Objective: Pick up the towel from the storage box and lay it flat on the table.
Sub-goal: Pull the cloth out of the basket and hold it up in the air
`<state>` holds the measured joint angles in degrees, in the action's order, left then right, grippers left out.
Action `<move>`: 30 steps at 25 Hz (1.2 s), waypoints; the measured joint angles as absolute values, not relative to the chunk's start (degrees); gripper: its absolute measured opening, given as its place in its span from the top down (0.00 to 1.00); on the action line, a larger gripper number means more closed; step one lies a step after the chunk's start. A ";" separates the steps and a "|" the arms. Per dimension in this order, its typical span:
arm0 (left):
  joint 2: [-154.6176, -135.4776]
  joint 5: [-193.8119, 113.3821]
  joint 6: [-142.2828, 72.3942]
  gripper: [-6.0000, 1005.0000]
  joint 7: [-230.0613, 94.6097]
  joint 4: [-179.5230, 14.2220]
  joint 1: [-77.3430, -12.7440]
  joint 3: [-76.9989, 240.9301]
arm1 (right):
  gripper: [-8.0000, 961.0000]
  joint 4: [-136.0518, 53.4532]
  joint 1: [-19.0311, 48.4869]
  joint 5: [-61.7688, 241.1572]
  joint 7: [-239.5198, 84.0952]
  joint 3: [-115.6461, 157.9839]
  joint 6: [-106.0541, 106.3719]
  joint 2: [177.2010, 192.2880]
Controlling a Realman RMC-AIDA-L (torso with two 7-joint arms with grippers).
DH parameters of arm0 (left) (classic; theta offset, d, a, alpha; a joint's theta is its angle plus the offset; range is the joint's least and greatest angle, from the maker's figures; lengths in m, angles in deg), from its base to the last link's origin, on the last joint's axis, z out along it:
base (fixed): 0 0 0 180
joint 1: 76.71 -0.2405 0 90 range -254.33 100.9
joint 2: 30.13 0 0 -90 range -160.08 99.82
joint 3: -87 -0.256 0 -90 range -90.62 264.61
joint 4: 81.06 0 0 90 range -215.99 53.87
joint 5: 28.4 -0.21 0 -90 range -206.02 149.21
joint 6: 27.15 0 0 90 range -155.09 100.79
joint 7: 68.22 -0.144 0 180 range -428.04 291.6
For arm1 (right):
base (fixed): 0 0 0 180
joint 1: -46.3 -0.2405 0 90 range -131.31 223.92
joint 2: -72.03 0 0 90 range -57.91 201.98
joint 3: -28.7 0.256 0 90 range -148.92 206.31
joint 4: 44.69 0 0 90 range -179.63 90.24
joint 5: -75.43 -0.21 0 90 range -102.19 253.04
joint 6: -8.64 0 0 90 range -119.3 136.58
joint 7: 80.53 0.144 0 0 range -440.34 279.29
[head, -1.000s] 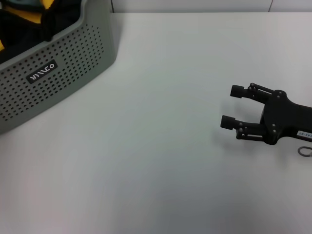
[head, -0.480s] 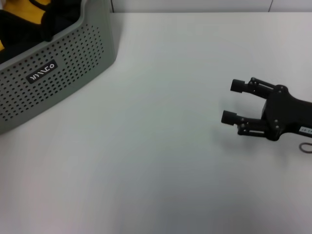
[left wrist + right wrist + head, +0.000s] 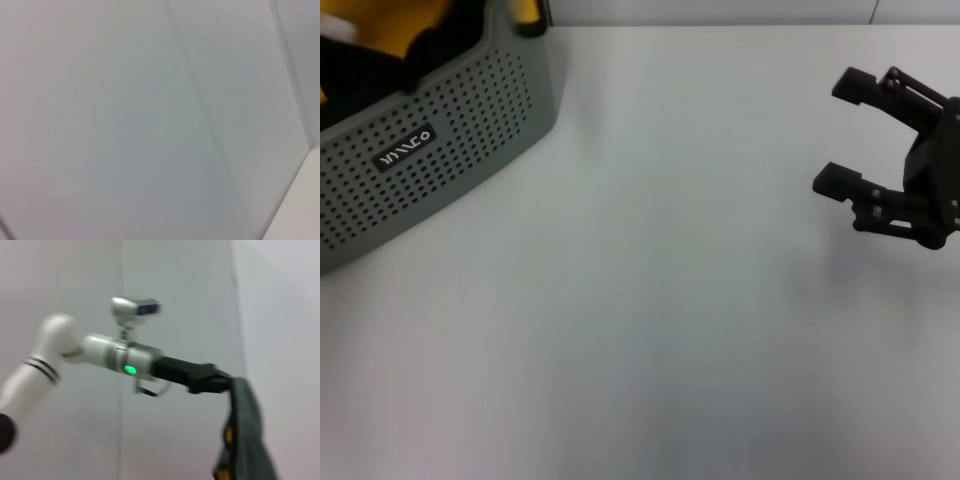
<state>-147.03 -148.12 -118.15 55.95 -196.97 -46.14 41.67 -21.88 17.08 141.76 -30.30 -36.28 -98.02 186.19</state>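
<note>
**Desk:** What does each gripper have hold of?

**Robot:** My left gripper, seen from the right wrist at the end of its white arm, is clamped on the top edge of the towel. The cloth hangs straight down beneath that gripper, grey reverse side outward, with patches of yellow showing in the folds. My right gripper has nothing in it. Its two fingers are spread wide and it hovers above the table.

**Desk:** And where is the storage box from there?

**Robot:** The storage box stands on the table well apart from my right gripper, far off in the direction its fingertips point and on my left side. Its logo plate faces me. Yellow fabric and black fabric show above its rim. I cannot tell whether that yellow is the lower end of the towel under my left gripper. The left gripper itself is out of the head view. The left wrist view shows only a pale, plain surface.
</note>
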 joint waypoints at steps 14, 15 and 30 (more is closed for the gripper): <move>-147.91 -144.48 -118.24 0.99 58.32 -196.86 -44.62 38.44 | 0.11 -25.55 14.86 115.29 -67.68 -58.00 -88.82 188.33; -147.95 -144.59 -118.23 0.99 58.55 -196.85 -44.46 38.36 | 0.12 -24.31 14.68 111.19 -69.32 -61.73 -85.36 188.32; -146.45 -134.42 -118.72 0.99 68.71 -196.86 -42.12 35.26 | 0.25 -14.11 18.84 89.16 -83.83 -86.40 -72.39 188.30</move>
